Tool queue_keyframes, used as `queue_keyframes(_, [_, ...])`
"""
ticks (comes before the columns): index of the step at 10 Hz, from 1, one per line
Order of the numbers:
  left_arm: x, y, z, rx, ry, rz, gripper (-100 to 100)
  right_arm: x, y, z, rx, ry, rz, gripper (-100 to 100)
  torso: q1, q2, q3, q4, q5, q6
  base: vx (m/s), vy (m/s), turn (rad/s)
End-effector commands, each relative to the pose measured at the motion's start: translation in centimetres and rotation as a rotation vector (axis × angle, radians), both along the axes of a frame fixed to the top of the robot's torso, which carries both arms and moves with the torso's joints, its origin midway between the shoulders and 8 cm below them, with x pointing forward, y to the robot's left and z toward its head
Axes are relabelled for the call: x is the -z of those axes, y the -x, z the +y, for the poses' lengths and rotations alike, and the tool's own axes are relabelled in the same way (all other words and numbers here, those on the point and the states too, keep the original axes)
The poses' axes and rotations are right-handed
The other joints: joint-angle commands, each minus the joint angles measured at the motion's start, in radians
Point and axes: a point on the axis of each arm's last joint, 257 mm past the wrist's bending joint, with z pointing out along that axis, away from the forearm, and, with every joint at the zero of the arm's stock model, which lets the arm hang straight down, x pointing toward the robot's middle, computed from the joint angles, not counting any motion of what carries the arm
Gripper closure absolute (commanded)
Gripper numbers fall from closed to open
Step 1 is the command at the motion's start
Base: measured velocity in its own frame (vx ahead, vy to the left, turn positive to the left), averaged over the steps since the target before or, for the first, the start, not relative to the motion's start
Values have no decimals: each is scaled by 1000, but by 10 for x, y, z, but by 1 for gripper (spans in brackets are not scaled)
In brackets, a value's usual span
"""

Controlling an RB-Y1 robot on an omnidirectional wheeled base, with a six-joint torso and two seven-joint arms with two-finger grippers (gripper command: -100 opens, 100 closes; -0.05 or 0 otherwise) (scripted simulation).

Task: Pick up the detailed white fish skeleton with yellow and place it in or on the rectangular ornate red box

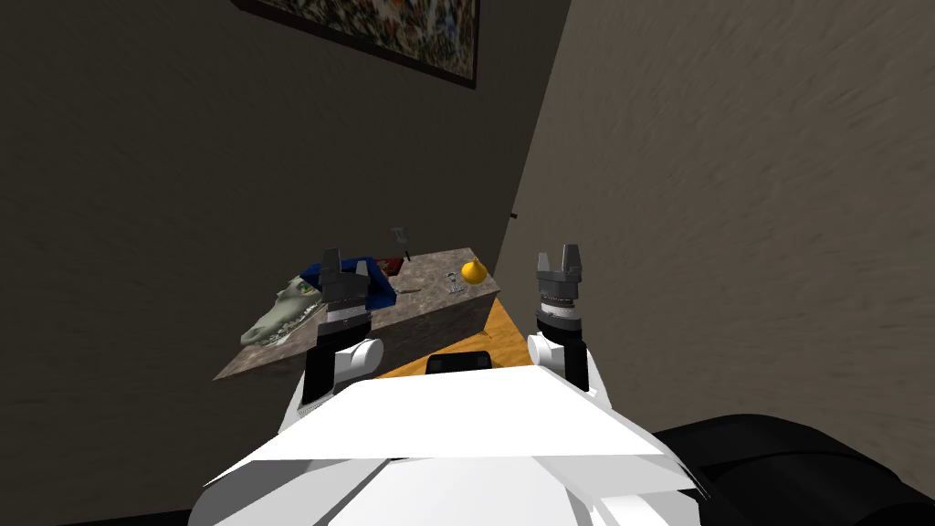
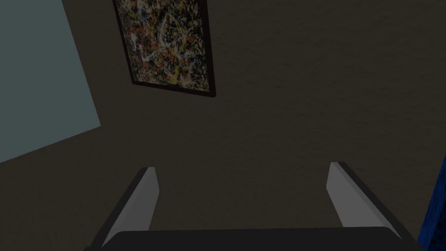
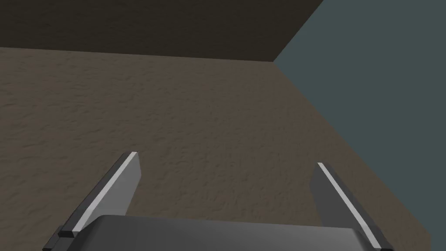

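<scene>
My left gripper (image 1: 347, 267) (image 2: 242, 167) is raised over the near edge of a stone-topped table (image 1: 429, 276), its two fingers spread wide with nothing between them. My right gripper (image 1: 559, 257) (image 3: 226, 159) is held up beyond the table's right end, above the orange floor (image 1: 500, 331), fingers likewise spread and holding nothing. The fish skeleton (image 1: 283, 316), thin and pale yellowish, lies on the table, to the right of the left gripper and apart from it. A blue thing (image 1: 376, 278) sits behind that gripper, partly hidden by it. The red box (image 1: 391, 266) peeks out behind the blue thing, towards the wall. Further right stand a small glass (image 1: 452, 282) and a round yellow thing (image 1: 472, 271)
</scene>
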Motion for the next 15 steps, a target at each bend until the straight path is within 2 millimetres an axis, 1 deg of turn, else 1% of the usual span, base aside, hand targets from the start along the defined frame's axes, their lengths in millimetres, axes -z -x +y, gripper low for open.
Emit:
queue_keyframes(1, [-2, -5, -3, 15, -42, 14, -100, 0, 0, 0, 0, 0, 0, 0, 0, 0, 0, 0, 0, 0, -19, -23, -61])
queue_keyframes(4, [-3, -14, -4, 25, -98, 40, -100, 0, 0, 0, 0, 0, 0, 0, -3, 3, 2, 1, -1, 0, -47, -51, -60])
queue_keyframes(7, [-5, -27, -1, 19, -141, 72, -100, 0, 0, 0, 0, 0, 0, 0, -5, 3, 2, 1, -1, 0, -45, -77, -91])
queue_keyframes(10, [-7, -41, 7, -1, -169, 111, -100, 0, 0, 0, 0, 0, 0, 0, -5, 5, 3, 1, -1, 0, -73, -82, -118])
queue_keyframes(13, [-6, -56, 19, -31, -178, 160, -100, 0, 0, 0, 0, 0, 0, 0, -6, 3, 2, 1, -1, 0, -51, -86, -122])
queue_keyframes(14, [-4, -57, 20, -31, -176, 167, -100, 0, 0, 0, 0, 0, 0, 0, -5, 4, 2, 1, -1, 0, -46, -43, -41])
queue_keyframes(15, [-2, -62, 25, -43, -174, 191, -100, 0, 0, 0, 0, 0, 0, 0, -3, 4, 2, 1, -1, 0, -35, -54, -98])
